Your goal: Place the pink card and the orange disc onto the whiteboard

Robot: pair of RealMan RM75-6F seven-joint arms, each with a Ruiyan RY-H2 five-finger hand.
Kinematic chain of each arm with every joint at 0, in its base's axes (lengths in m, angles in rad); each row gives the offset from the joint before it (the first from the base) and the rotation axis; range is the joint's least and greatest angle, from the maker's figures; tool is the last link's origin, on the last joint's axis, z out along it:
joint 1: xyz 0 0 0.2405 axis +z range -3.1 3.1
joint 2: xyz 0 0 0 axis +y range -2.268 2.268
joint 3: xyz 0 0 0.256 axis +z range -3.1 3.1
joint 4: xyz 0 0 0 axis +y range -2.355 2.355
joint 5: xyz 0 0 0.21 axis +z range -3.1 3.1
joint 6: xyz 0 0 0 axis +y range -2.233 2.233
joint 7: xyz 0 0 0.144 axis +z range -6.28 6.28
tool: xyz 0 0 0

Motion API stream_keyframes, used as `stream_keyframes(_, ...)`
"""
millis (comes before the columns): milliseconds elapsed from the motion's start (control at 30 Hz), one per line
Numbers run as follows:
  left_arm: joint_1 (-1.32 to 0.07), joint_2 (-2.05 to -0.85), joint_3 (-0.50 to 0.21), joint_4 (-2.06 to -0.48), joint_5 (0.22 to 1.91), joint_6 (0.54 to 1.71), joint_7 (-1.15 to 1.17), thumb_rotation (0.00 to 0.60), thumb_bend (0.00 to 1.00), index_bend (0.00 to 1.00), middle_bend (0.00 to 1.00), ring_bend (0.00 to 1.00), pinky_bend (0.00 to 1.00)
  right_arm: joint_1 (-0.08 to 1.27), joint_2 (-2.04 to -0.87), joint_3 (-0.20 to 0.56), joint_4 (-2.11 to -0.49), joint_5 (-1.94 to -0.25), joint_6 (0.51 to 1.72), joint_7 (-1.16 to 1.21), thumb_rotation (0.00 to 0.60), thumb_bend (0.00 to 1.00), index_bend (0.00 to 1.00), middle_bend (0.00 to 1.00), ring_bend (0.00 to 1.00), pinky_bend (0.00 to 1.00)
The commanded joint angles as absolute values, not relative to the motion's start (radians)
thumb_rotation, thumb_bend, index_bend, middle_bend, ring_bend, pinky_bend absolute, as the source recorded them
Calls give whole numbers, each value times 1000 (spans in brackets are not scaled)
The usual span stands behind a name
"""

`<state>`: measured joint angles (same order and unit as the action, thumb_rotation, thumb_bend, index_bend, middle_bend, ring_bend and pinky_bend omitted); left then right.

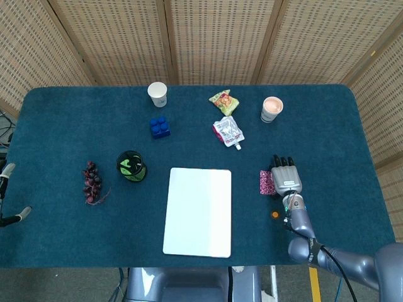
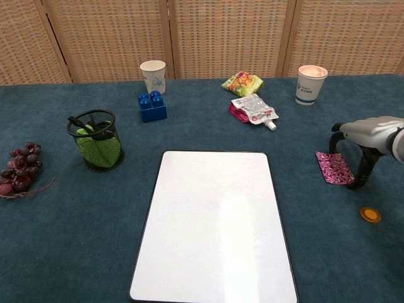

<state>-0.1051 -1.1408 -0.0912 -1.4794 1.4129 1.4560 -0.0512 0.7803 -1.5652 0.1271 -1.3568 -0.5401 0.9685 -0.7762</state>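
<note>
Reaching for the pink card (image 2: 335,168) is the step in hand, as I judge it: at the right edge of the chest view the right hand (image 2: 366,142) arches over the card's right side, fingers curled down and apart, thumb tip low beside the card's right edge, holding nothing; whether it touches the card I cannot tell. Nearest the camera, lower right, the orange disc (image 2: 370,215) lies alone on the cloth, apart from hand and card. The whiteboard (image 2: 216,221) fills the lower centre, bare, with open cloth between it and the card, so a leftward carry looks unobstructed. Next the fingers must close on the thin card's edge and lift. The left hand (image 1: 7,171), barely visible at the head view's left edge, cannot be judged.
</note>
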Motion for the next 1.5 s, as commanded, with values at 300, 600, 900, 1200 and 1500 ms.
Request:
stream_keyframes(300, -103, -1139, -90, -1481, 1416, 1460, -53, 600, 0, 0, 0, 0, 0, 786, -1548, 127, -1407, -542, 988, -783, 600, 233, 456, 0, 0, 0)
stream_keyframes(600, -102, -1136, -90, -1483, 1416, 1461, -59, 600, 0, 0, 0, 0, 0, 789, -1529, 134, -1467, -563, 1014, -779, 600, 232, 456, 0, 0, 0)
stream_keyframes(900, -101, -1131, -90, -1484, 1419, 1464, -68, 600, 0, 0, 0, 0, 0, 808, -1470, 171, -1686, -612, 1068, -771, 600, 231, 456, 0, 0, 0)
stream_keyframes(1200, -100, -1130, -89, -1485, 1420, 1465, -71, 600, 0, 0, 0, 0, 0, 871, -1558, 189, -1767, -572, 1132, -848, 600, 229, 456, 0, 0, 0)
stream_keyframes(1500, -101, -1129, -91, -1483, 1414, 1458, -76, 600, 0, 0, 0, 0, 0, 955, -1725, 214, -1723, -493, 1183, -931, 600, 191, 429, 0, 0, 0)
